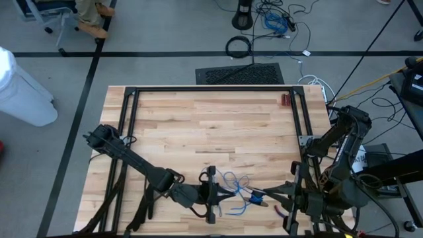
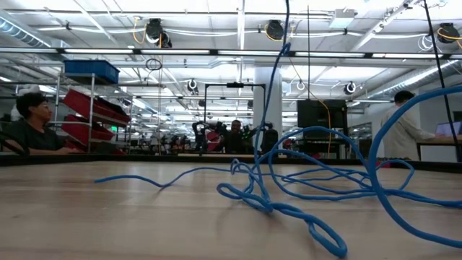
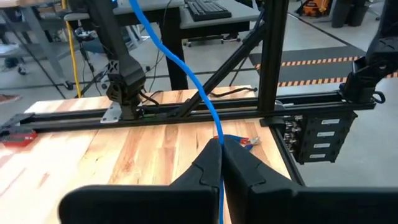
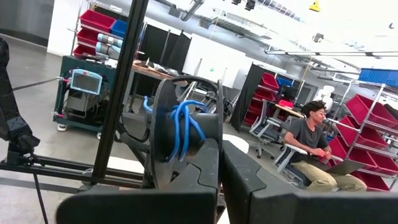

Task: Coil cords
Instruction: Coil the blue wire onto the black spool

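A thin blue cord (image 1: 236,192) lies in loose loops (image 2: 289,195) on the wooden table near its front edge, between my two grippers. Two stretches of it rise off the table (image 2: 278,79) out of the low view. My left gripper (image 1: 228,194) comes in from the table's left and is shut on the cord (image 3: 186,68). My right gripper (image 1: 263,196) comes in from the right, raised and near level, and is shut. A bunch of blue loops (image 4: 183,127) shows just past its fingertips. Neither gripper shows in the low view. My left gripper pinches one strand of the cord (image 3: 219,144) between its two fingertips (image 3: 205,163). The fingers come nearly level from the table's left. From the pinch the strand climbs up and away, clear of the table. My right gripper is shut with several blue loops (image 4: 186,142) running down behind its fingertips (image 4: 205,163). The fingers hide the place of contact, so which part of the cord it has cannot be told. The loops are held up off the table.
A black frame (image 1: 211,89) runs along the table's far and side edges, with its posts (image 3: 273,62) close behind the work. A small red object (image 1: 285,100) lies at the far right. A thick black cable ring (image 1: 238,46) is on the floor. People sit in the room (image 4: 311,143).
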